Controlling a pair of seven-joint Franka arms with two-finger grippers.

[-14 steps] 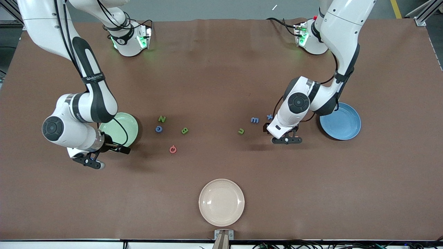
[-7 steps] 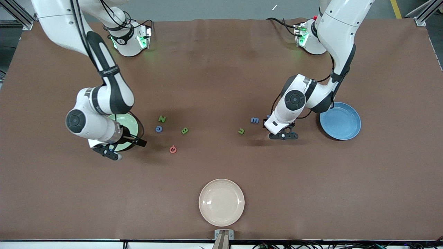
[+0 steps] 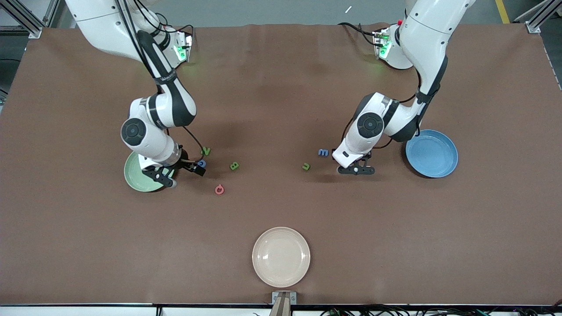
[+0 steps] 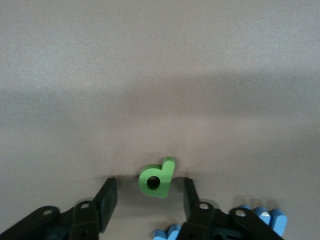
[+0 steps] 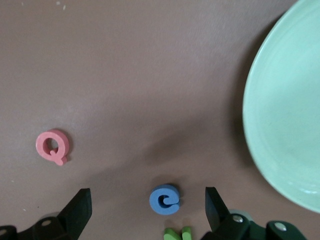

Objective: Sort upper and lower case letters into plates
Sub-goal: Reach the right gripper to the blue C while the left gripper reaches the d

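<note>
Green small p (image 4: pixel 157 179) lies flat on the brown table (image 3: pixel 272 96), between the fingers (image 4: pixel 107 195) of the left gripper (image 3: pixel 356 170), which is low at the table. Its jaws stand partly drawn in, with a sliver of bare table on each side of the letter, so nothing is gripped. Blue x (image 4: pixel 265 219) lies just beside one finger. Blue m (image 3: pixel 323 152) and green u (image 3: pixel 306 166) lie near, toward the middle of the table, u nearer the front camera. Toward the left arm's end sits the blue plate (image 3: pixel 432 153), with no letter in it.

The right gripper (image 3: pixel 163 177) is over the edge of the mint green plate (image 3: pixel 136 177), its jaws wide apart. In its wrist view blue G (image 5: pixel 165 199) lies between the two fingers, apart from both. Green N (image 3: pixel 205 151) lies just beside G, green B (image 3: pixel 234 166) near, and pink Q (image 3: pixel 219 189) nearer the camera. The cream plate (image 3: pixel 281 256) sits well apart at the near edge.
</note>
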